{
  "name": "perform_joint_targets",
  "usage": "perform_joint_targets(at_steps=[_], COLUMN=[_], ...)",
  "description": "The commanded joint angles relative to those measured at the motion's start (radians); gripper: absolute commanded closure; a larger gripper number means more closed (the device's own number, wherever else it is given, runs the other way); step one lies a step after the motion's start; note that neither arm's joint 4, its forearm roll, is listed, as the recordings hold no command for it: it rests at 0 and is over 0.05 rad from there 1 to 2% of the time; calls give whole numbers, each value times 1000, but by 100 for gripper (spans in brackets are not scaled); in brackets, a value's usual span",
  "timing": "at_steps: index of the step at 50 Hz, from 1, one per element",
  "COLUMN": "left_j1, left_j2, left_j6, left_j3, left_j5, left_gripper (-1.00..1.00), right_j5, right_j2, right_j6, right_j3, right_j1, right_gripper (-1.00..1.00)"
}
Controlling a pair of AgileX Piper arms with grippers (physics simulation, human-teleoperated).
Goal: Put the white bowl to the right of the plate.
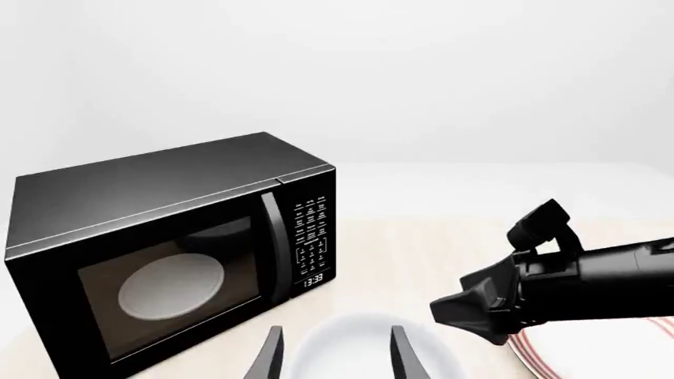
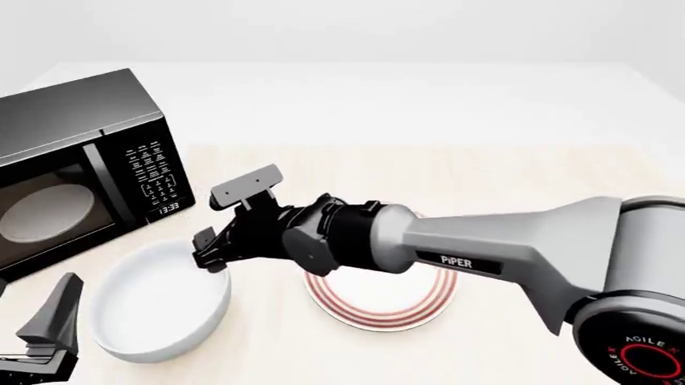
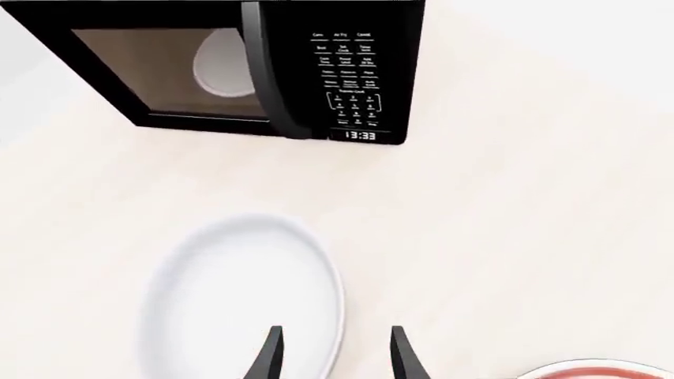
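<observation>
On pale bench (image 2: pixel 514 168), bowl (image 2: pixel 150 309) left of plate (image 2: pixel 380 309), right hand (image 2: pixel 211 250) spread at its rim, reaching; next, pinching rim, carrying rightward past plate.

This is a bare simulated kitchen tabletop rather than a real room: a pale wood-grain table (image 2: pixel 535 172) sits against a blank, featureless white backdrop, with flat, clean rendered surfaces throughout. The kitchen character comes from a black microwave (image 2: pixel 80 168) with a keypad and a clock reading 13:33, and a pale glass disc (image 1: pixel 170 285) visible behind its door window. Just in front of the microwave sits a plain white bowl (image 2: pixel 150 305), and further to the microwave's right lies a red-ringed plate (image 2: pixel 386 309).
</observation>
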Motion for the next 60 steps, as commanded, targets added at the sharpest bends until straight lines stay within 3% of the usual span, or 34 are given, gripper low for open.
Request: perform_joint_targets(at_steps=[1,60], left_j1=[0,0], left_j2=[0,0], left_j6=[0,0], left_j3=[0,0], left_j5=[0,0], left_gripper=[-100,-100], right_j5=[-72,-142], right_j2=[36,121], right_j6=[56,119], right_j3=[41,30], right_j1=[-5,-8], right_gripper=[-100,-100])
